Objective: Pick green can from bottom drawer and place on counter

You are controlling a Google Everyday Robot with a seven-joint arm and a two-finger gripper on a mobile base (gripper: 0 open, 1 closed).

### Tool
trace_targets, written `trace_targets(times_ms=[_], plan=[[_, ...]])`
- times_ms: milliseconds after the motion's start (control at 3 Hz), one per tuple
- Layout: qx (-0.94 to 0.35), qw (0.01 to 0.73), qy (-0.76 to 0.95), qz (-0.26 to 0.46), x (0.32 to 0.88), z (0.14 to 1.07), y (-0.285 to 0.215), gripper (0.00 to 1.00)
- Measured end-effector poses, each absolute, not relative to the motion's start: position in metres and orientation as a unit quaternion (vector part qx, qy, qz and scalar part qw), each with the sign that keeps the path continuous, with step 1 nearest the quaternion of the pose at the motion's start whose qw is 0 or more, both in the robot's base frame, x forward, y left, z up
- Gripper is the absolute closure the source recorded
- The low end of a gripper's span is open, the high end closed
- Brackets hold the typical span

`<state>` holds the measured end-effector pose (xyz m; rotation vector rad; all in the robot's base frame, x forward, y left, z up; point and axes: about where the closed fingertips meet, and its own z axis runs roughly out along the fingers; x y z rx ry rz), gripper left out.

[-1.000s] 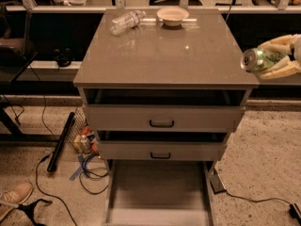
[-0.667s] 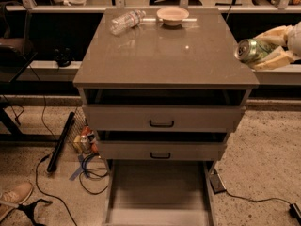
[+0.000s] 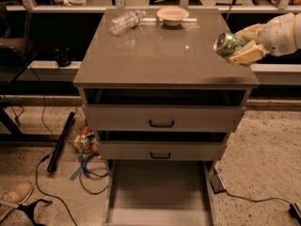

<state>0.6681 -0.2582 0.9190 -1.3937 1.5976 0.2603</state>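
The green can is shiny green with a silver end facing the camera, lying on its side in my gripper. The gripper's pale fingers are shut on the can and hold it just above the right edge of the counter. The arm reaches in from the right. The bottom drawer is pulled out below the cabinet, and its flat floor is bare.
A clear plastic bottle lies at the back left of the counter and a shallow bowl sits at the back middle. Two upper drawers with black handles are slightly open. Cables, a black bar and small items lie on the floor at left.
My gripper has carried the green can leftward and a little up, from beside the cabinet's right side to over the counter's right edge.
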Motion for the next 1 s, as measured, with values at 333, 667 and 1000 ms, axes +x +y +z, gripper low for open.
trace_targets(times_ms=[333,667,1000], plan=[[-0.556,0.479,0.668,0.12,0.688,0.912,-0.243,1.0],[-0.543,0.474,0.68,0.135,0.706,0.903,-0.231,1.0],[-0.538,0.465,0.687,0.15,0.718,0.893,-0.216,1.0]])
